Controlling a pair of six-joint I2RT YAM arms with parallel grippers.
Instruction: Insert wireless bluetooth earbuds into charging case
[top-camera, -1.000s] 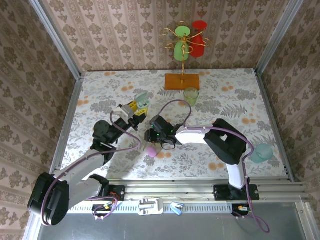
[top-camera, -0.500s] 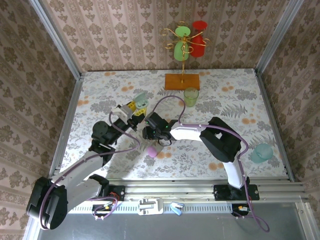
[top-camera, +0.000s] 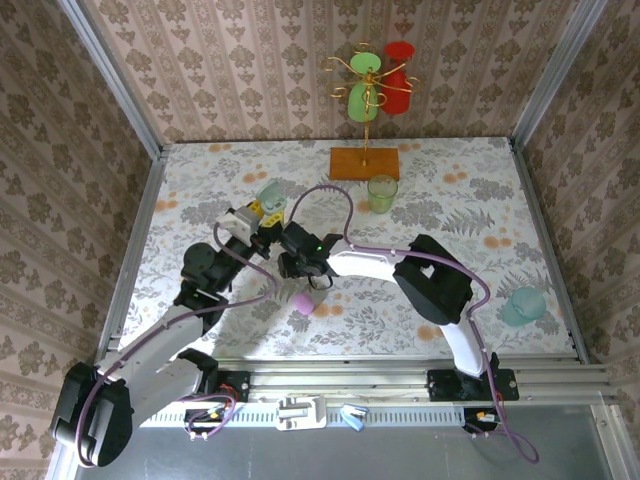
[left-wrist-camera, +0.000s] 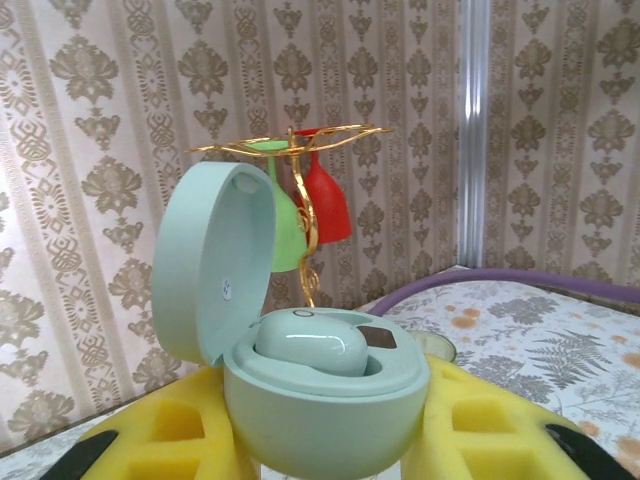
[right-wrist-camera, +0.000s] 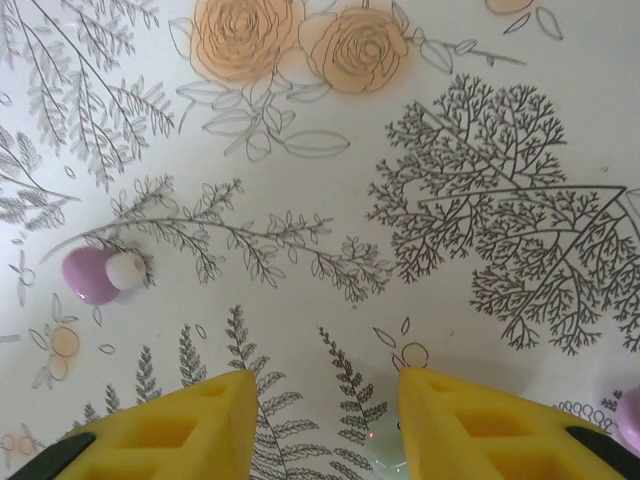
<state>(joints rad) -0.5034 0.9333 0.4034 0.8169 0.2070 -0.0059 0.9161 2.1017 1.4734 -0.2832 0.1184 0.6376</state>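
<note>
Your left fingers (left-wrist-camera: 480, 425) are pinched on the mint charging case (left-wrist-camera: 325, 410). Its lid (left-wrist-camera: 215, 260) is swung open and one pale green earbud (left-wrist-camera: 305, 342) is already seated. Your right fingers (right-wrist-camera: 180, 430) stand spread with a pale green earbud between them. The loose lilac earbud (right-wrist-camera: 100, 275) lies on the bench (right-wrist-camera: 450, 130), well off toward the left edge of the right wrist view.

Here is what could go wrong:
- That bud is tiny and rounded. A pinch that lands off centre will likely squirt it across the cloth.
- Its colour does not match the mint case, so it may not fit the free pocket.
- From above, your two wrists sit very close together. A careless reach could knock the lid shut or jar the case in its grip.
- The right arm's cable loops near the case and could snag.

The bench wears a white cloth printed with grey ferns and orange roses, a busy pattern that can hide a pale bud. At the back stand a gold cup stand (top-camera: 368, 85) with green and red cups and a green tumbler (top-camera: 381, 190). A teal cup (top-camera: 520, 305) sits far right. Damask wallpaper lines the walls.
</note>
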